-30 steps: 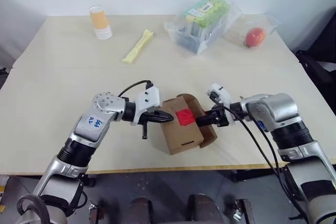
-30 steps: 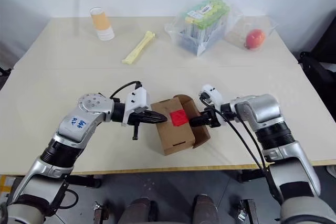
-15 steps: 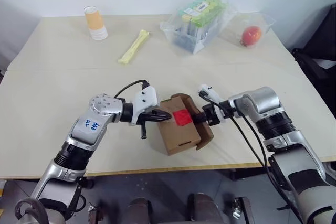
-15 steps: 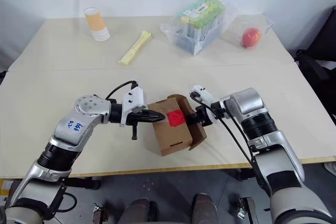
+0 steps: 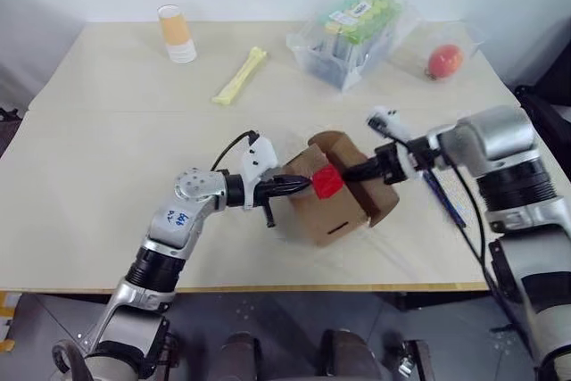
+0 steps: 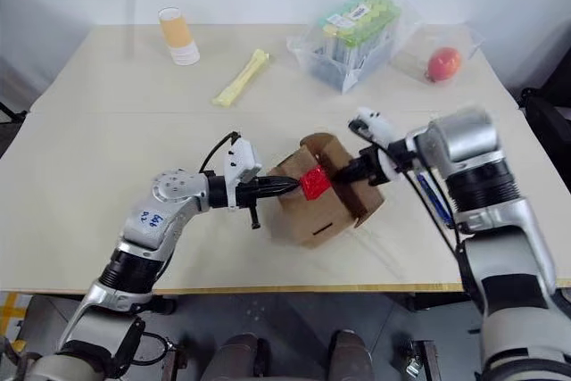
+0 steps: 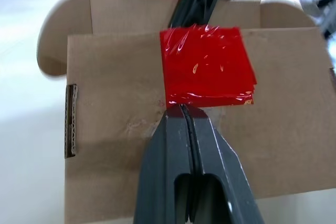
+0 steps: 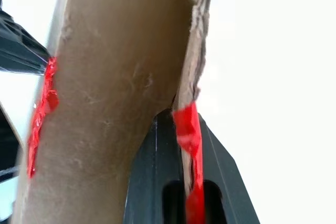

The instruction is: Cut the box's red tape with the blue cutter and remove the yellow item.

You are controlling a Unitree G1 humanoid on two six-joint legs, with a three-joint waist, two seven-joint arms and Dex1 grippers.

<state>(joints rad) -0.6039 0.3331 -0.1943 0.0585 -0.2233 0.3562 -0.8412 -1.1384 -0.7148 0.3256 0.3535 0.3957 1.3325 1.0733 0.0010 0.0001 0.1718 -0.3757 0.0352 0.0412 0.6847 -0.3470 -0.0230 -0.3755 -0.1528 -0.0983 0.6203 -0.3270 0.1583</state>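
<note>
The brown cardboard box (image 5: 343,211) sits mid-table, tipped up on one side. The red tape (image 5: 326,181) is on the face turned toward my left arm. My left gripper (image 5: 302,186) is shut, its tips pressed against the carton at the tape's edge (image 7: 207,64). From the other side, my right gripper (image 5: 355,172) is shut on the box's raised flap (image 8: 131,77), with a strip of red tape caught between its fingers. The blue cutter (image 6: 434,203) lies on the table under my right forearm. The yellow item is in view.
At the back of the table (image 5: 89,176) stand an orange-and-white cup (image 5: 177,33), a pale-yellow bone-shaped stick (image 5: 239,75), a clear plastic container of green-capped tubes (image 5: 352,33) and a red fruit in a clear bag (image 5: 444,61).
My right gripper has shut on the flap and risen, tipping the box up. My left gripper has moved right along the carton to the tape's edge. The camera has also shifted.
</note>
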